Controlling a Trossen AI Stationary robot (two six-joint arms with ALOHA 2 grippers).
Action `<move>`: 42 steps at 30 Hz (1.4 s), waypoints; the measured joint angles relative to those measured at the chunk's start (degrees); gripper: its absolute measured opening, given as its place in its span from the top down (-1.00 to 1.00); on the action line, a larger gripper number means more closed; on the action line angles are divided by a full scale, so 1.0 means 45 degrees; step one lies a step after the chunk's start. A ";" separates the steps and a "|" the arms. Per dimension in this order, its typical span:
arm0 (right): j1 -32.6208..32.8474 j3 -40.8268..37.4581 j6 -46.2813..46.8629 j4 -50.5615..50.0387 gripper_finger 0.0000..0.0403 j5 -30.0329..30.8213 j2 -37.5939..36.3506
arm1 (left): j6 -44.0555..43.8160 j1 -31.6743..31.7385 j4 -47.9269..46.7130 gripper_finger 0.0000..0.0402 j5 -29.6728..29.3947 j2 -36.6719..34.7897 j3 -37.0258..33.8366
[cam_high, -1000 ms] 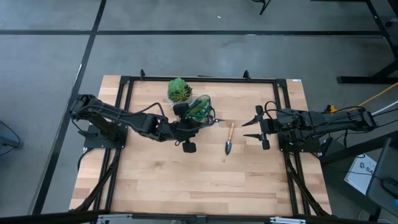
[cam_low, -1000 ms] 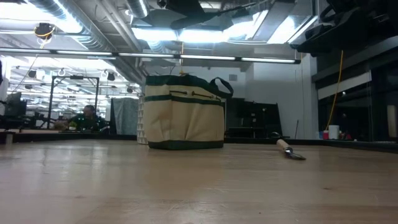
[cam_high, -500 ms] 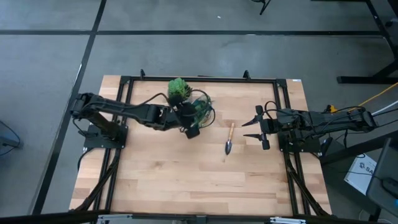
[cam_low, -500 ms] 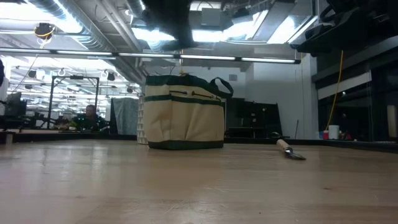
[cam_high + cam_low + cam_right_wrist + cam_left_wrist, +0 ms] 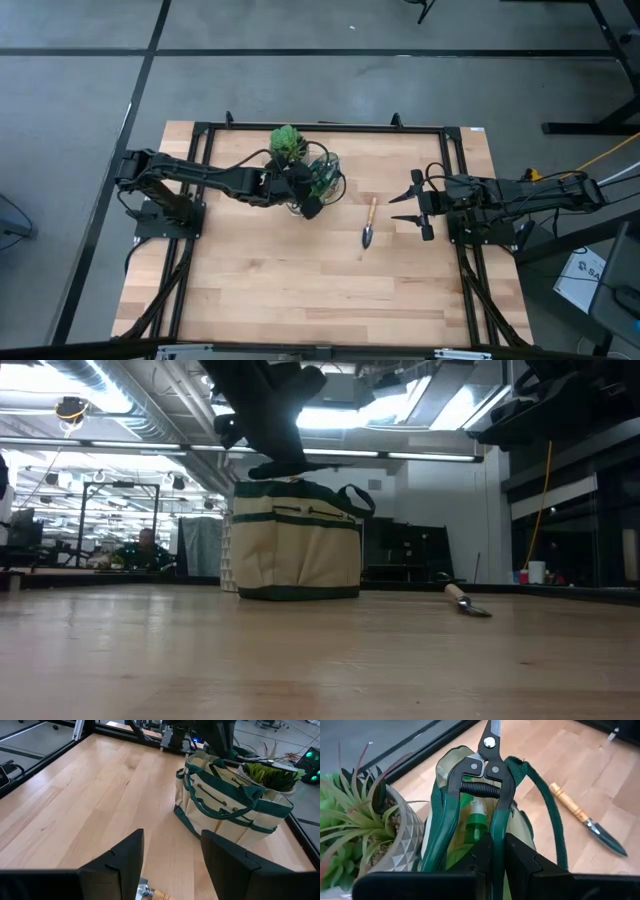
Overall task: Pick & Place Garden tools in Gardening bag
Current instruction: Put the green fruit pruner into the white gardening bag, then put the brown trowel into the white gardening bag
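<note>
Above the gardening bag (image 5: 520,827), the left end effector (image 5: 492,851) grips the pruning shears (image 5: 482,775); the right end effector (image 5: 408,207), spread wide, waits well right of the bag.

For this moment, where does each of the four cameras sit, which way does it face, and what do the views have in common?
High: overhead, straight down on the wooden table; both arms show.
Low: table height, level across; left arm hangs above the beige canvas bag with green trim.
Left wrist: looks past the left gripper, shut on green-handled pruning shears, into the bag.
Right wrist: past the open right gripper, toward the bag.
All four share the bag.
</note>
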 joint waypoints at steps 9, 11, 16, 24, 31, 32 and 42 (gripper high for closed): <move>-0.0005 0.0000 -0.0004 -0.0004 0.00 0.0000 0.0002 | -0.0499 0.0000 0.1506 0.86 -0.0345 0.0406 0.0000; -0.0003 0.0000 0.0000 0.0007 0.00 0.0000 -0.0002 | -0.0598 0.0000 0.1739 0.86 -0.0492 0.0659 0.0000; 0.0000 0.0000 -0.0005 0.0003 0.00 0.0000 0.0001 | -0.1135 0.0005 0.1351 0.86 -0.1358 0.0874 -0.0010; 0.0000 0.0000 -0.0005 -0.0002 0.00 0.0000 0.0002 | -0.1827 -0.0102 0.1240 0.85 -0.1025 0.0874 -0.0010; 0.0000 0.0000 -0.0002 0.0000 0.00 0.0000 0.0000 | -0.1986 -0.0095 0.1223 0.76 -0.1009 0.0923 -0.0010; -0.0002 0.0000 -0.0005 0.0003 0.00 0.0000 -0.0001 | -0.2027 -0.0087 0.1205 0.73 -0.1013 0.0923 -0.0010; -0.0002 0.0000 0.0000 0.0003 0.00 0.0000 -0.0003 | -0.1976 -0.0087 0.1150 0.48 -0.1010 0.0923 0.0000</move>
